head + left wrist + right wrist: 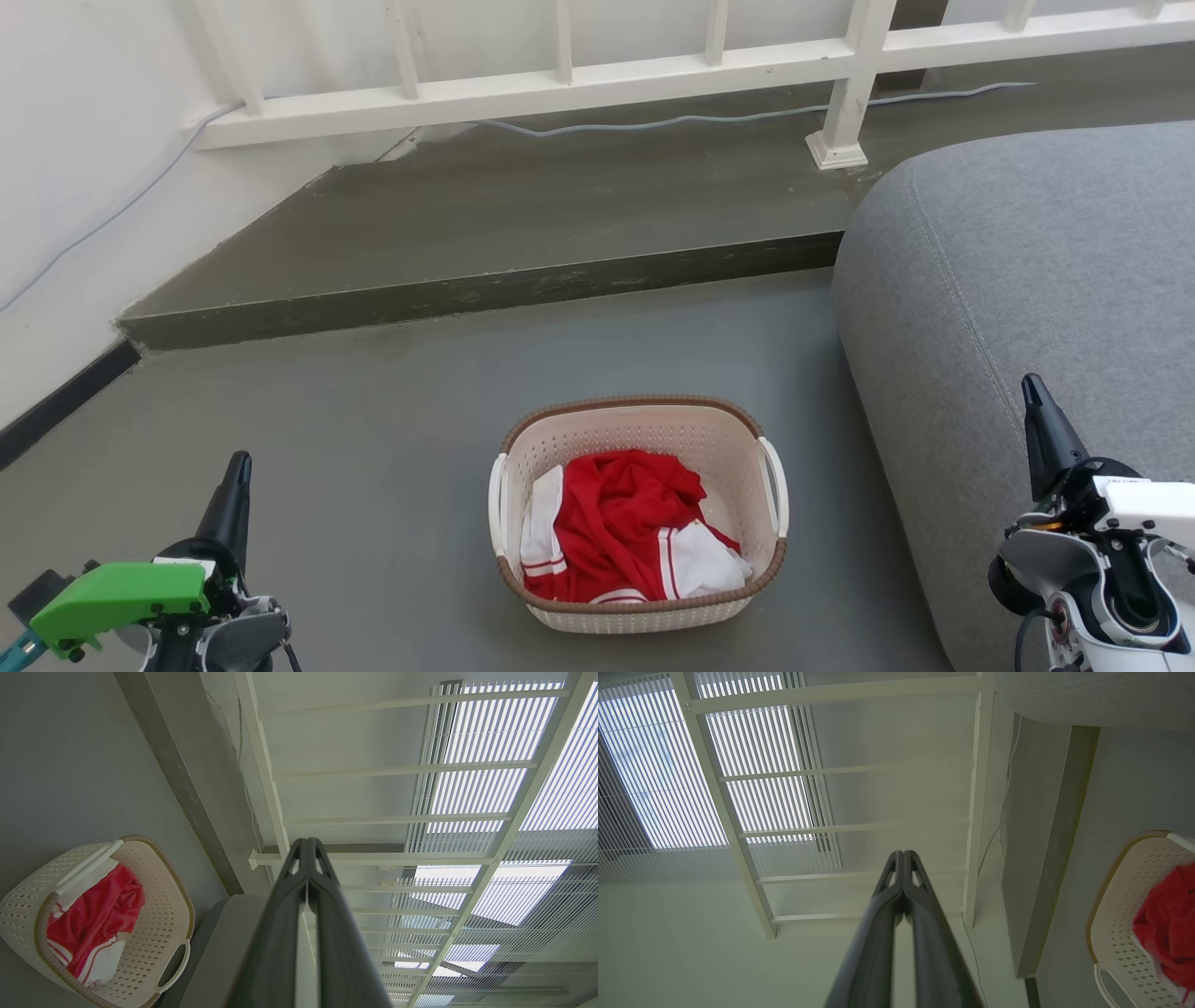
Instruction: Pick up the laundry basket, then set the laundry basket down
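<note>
Grey floor [373, 448], laundry basket [644, 437] beside sofa [1027, 261], step [485, 294] and railing [560, 89] beyond

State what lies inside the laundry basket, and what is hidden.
Inside the laundry basket lies crumpled red and white clothing. It covers most of the floor, so anything beneath cannot be seen.

We see the basket [644, 439]: cream, dotted with holes, brown woven rim [616, 407], white handles [775, 485]. We've got red cloth [616, 523] with white panels and thin red-white stripes. Grey floor [373, 448], speckled grey sofa [1027, 280], white railing [560, 86]. Left gripper [240, 464] black, with a green block [121, 597]; right gripper [1031, 387] black too.
</note>
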### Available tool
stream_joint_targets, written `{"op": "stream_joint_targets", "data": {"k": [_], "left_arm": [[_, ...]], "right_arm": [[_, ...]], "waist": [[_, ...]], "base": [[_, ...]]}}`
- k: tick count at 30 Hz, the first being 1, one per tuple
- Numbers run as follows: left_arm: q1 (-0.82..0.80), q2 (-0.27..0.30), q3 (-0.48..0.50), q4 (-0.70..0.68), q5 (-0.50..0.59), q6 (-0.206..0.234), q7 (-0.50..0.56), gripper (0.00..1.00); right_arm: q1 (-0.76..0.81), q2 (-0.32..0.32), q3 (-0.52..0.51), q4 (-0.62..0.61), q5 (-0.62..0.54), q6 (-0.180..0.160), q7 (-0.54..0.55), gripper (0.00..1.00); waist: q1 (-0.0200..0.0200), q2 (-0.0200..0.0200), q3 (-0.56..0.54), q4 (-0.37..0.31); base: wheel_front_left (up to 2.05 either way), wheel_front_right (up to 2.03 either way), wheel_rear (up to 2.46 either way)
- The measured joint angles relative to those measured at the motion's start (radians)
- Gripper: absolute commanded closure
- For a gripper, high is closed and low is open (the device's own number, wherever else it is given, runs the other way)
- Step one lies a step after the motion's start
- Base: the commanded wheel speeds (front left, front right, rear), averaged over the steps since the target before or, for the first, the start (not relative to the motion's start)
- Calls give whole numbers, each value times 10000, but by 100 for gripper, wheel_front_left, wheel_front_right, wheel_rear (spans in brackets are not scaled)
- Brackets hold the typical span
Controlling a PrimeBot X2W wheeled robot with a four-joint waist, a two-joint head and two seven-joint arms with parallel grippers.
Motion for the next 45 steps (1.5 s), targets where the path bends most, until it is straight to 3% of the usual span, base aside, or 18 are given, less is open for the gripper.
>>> {"op": "stream_joint_targets", "data": {"k": [26, 27, 33, 45], "left_arm": [[0, 0, 8, 0, 0, 0, 0, 100], [0, 0, 8, 0, 0, 0, 0, 0], [421, -217, -121, 510, -2, 17, -6, 0], [429, -232, -221, 345, 125, 17, -385, 0]], "right_arm": [[0, 2, -4, 0, 0, 0, 0, 100], [0, 2, -4, 0, 0, 0, 0, 0], [516, 259, 35, 518, 8, -15, -4, 0], [496, 265, 134, 228, 65, -15, -224, 0]], "waist": [[0, 0, 0, 0], [0, 0, 0, 0], [0, 0, 1, -1], [0, 0, 18, -2]], "base": [[0, 0, 0], [0, 0, 0], [0, 0, 0], [0, 0, 0]]}}
